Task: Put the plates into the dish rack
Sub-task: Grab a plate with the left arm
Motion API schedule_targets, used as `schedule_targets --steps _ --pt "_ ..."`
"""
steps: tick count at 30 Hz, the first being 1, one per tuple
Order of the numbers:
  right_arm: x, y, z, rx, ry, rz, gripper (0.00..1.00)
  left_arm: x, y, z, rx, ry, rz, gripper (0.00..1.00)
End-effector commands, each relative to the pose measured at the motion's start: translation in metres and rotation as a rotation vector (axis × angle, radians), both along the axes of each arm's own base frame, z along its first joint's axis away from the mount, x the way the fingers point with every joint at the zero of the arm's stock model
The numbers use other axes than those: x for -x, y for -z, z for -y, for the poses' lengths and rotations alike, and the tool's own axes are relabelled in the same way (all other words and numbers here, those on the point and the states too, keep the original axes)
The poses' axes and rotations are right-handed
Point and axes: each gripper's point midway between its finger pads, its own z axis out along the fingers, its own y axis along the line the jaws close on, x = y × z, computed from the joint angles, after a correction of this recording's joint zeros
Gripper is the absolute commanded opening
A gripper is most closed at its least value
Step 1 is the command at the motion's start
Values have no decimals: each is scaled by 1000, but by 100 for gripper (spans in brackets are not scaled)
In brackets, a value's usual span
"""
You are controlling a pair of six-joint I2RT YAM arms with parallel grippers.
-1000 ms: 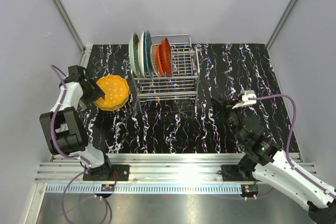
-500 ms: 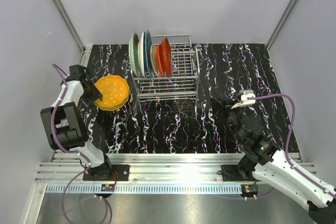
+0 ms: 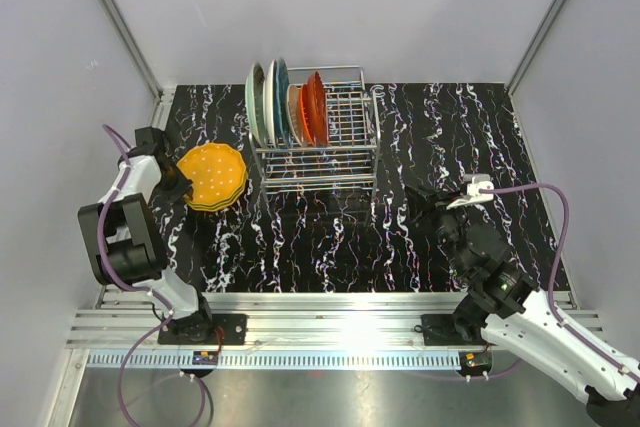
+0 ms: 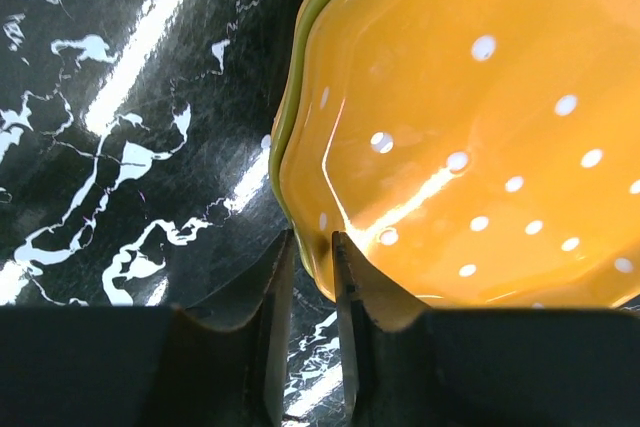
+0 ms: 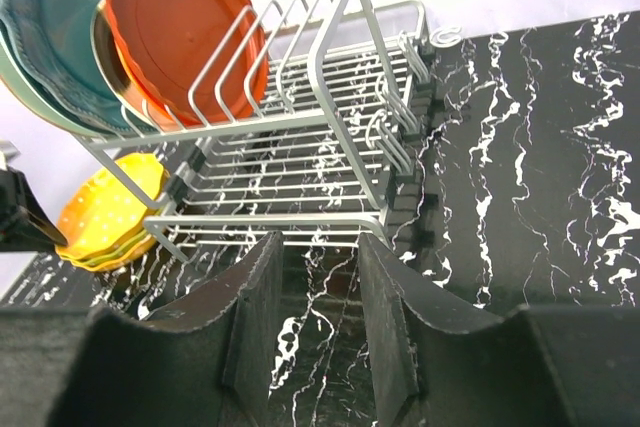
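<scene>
An orange plate [image 3: 213, 174] with white dots lies on top of a yellow-green plate [image 4: 290, 117] at the table's left. My left gripper [image 3: 180, 184] sits at the stack's left rim. In the left wrist view its jaws [image 4: 312, 247] pinch the orange plate's [image 4: 480, 127] wavy rim, one finger outside and one inside. The dish rack [image 3: 340, 162] stands at the back centre with a mint plate [image 3: 256, 102], a teal plate [image 3: 281, 97], a cream plate [image 3: 295, 112] and a red-orange plate [image 3: 315, 107] upright in its left slots. My right gripper [image 3: 418, 205] hovers open and holds nothing, facing the rack [image 5: 350, 117].
The rack's right slots [image 5: 300, 17] hold nothing. Grey walls enclose the black marbled table [image 3: 450, 137] on three sides. An aluminium rail [image 3: 330, 322] runs along the near edge. A purple cable [image 3: 540, 192] loops off the right arm.
The left gripper has closed from wide open down onto the orange plate's rim. The right gripper has shifted slightly to the right.
</scene>
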Motion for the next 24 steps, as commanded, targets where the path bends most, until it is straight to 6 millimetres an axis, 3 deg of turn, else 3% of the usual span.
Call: schedule_targets --steps 1,14,24 --pt "0 -7 9 -35 38 20 43 -2 0 -2 -25 7 22 23" --pt "3 -9 14 -40 49 27 41 6 -9 -3 -69 13 14 0" --pt "3 -9 14 -40 48 27 41 13 -35 -10 -132 -12 66 0"
